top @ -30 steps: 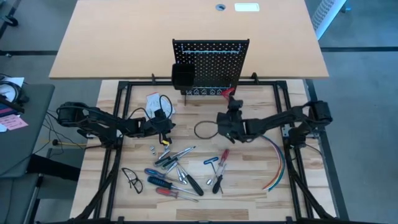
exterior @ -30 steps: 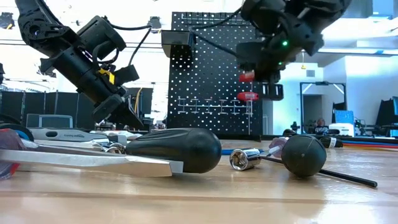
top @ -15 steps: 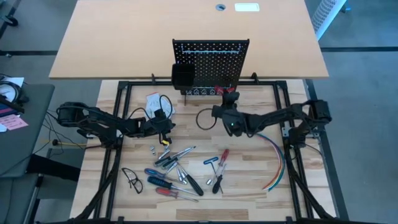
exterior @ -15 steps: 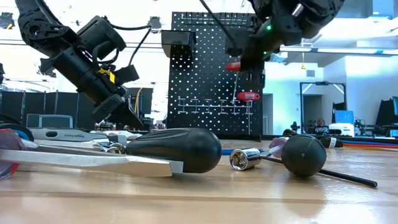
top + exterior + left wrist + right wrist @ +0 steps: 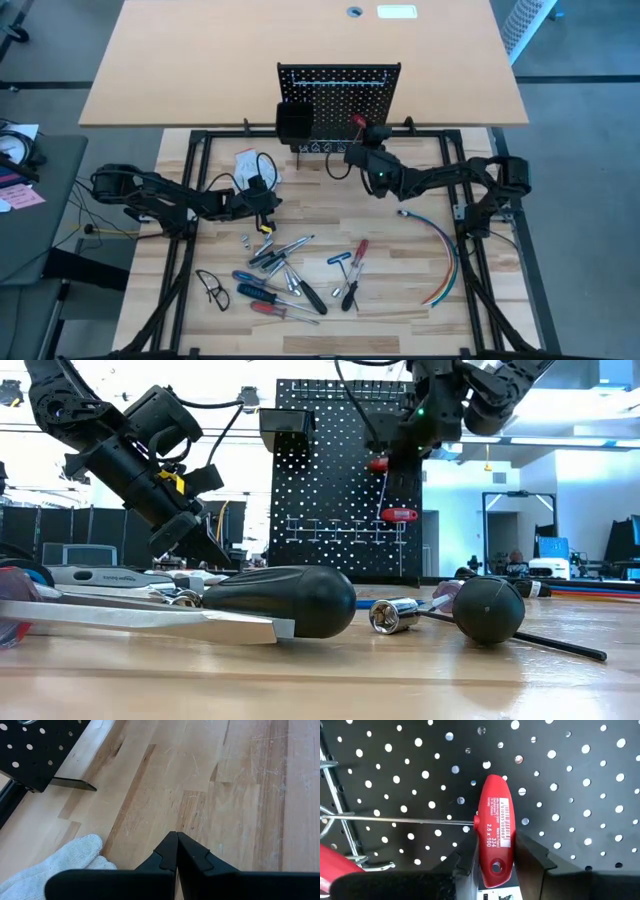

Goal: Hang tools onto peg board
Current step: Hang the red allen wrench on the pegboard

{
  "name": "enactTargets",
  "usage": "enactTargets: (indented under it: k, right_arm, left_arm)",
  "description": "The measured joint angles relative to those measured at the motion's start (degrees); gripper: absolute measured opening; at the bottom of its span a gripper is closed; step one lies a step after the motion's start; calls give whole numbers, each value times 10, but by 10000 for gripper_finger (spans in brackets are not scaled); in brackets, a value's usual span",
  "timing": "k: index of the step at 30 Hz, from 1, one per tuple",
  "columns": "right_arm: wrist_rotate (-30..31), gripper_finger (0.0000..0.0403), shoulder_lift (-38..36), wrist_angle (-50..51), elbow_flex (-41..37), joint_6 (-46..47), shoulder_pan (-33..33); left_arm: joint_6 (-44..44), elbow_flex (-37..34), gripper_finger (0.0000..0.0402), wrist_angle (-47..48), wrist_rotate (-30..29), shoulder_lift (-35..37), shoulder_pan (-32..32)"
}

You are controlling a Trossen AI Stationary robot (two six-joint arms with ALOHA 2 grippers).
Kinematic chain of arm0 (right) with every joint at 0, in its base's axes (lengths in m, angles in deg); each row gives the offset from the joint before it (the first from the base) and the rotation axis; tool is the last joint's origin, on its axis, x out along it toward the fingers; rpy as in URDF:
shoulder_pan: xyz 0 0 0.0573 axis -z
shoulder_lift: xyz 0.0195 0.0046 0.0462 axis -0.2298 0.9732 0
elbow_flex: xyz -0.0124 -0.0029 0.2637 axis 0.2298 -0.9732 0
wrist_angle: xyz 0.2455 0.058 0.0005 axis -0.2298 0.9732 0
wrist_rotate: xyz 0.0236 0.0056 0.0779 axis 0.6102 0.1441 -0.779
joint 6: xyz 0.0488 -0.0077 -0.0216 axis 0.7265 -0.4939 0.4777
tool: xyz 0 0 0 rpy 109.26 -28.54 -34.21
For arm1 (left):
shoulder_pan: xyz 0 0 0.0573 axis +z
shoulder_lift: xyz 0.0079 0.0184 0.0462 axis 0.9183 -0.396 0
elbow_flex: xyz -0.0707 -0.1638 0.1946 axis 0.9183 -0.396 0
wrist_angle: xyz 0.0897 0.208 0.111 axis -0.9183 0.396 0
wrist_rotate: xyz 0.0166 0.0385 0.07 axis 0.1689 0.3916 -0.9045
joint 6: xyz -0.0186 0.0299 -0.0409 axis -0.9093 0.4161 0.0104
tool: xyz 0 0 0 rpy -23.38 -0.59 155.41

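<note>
- A red T-handle key (image 5: 494,837) is clamped in the right hand (image 5: 492,862) against the peg board (image 5: 560,795).
- Beside a white glove (image 5: 65,860), the left hand (image 5: 176,851) is seen closed, empty.
- Loose tools (image 5: 290,275) are shown on the worktop (image 5: 400,270) from above and at table level.

Left arm (image 5: 170,197): matte black jointed links showing at the left of the high view; black cable looping along it; yellow tag (image 5: 172,482) showing near the wrist in the low view.
Left gripper (image 5: 176,851): two black angular fingers tapering to points, showing at the bottom of its wrist view.
Right arm (image 5: 455,182): black links at the right of the high view; green light (image 5: 380,180) glowing near the wrist.
Right gripper (image 5: 494,857): black moulded fingers (image 5: 532,857) at bottom centre.
</note>
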Motion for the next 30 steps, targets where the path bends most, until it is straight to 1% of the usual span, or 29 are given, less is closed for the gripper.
enactTargets:
  k: [8,12,17,20,28,30]
  right_arm:
    - [-4,93,1,3,-11,2,-12]
    - [-23,93,1,38,-11,45,-11]
    - [-33,131,2,97,-12,107,-5]
    - [-35,140,2,113,-12,120,-3]
    - [-41,131,2,113,-12,117,-3]
    - [-52,129,2,113,-12,111,-4]
  left_arm:
    - [0,0,0,0,0,0,0]
    - [0,0,0,0,0,0,0]
    - [0,0,0,0,0,0,0]
    - [0,0,0,0,0,0,0]
    - [0,0,0,0,0,0,0]
    - [0,0,0,0,0,0,0]
